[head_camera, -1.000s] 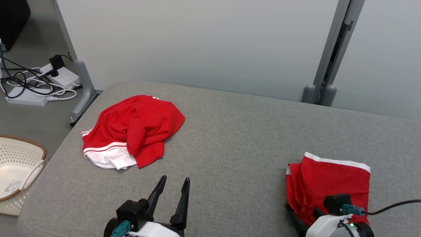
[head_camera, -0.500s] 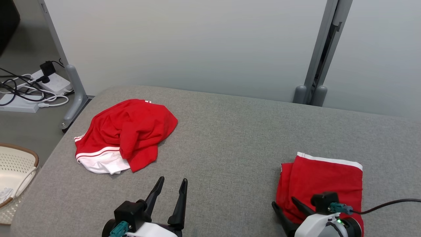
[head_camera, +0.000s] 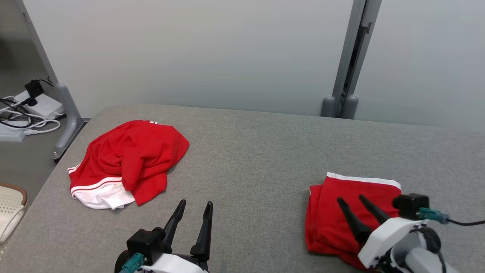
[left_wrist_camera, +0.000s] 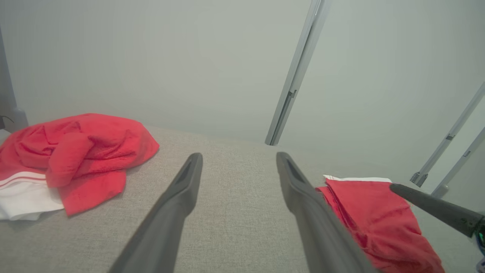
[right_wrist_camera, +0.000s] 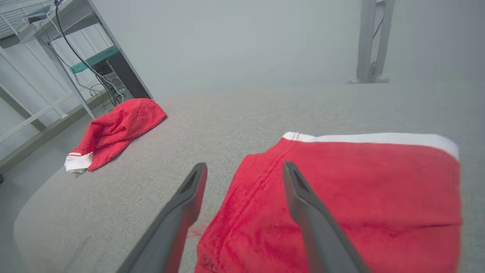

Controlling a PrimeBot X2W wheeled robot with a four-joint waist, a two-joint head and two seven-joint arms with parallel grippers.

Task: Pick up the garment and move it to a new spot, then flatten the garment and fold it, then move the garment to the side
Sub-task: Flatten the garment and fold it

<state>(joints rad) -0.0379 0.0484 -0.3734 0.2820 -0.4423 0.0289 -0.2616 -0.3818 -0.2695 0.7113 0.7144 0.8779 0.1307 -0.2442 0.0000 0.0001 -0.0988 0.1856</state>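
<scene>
Grey table (head_camera: 265, 144) carries both pieces. The folded garment (head_camera: 326, 223) sits at its right side, which looks like it's parked out of the way. The crumpled garment (head_camera: 129, 159) lies far left and is likely your next pick. Right gripper (head_camera: 349, 198) hangs over the folded one with jaws wide, gripping nothing; I can't tell if it's in contact. Left gripper (head_camera: 196, 203) is between the two, jaws wide and empty.

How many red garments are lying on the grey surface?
2. A crumpled garment lies at the far left, ahead of the left gripper; a folded garment lies at the right, under the right gripper. None seems hidden.
</scene>
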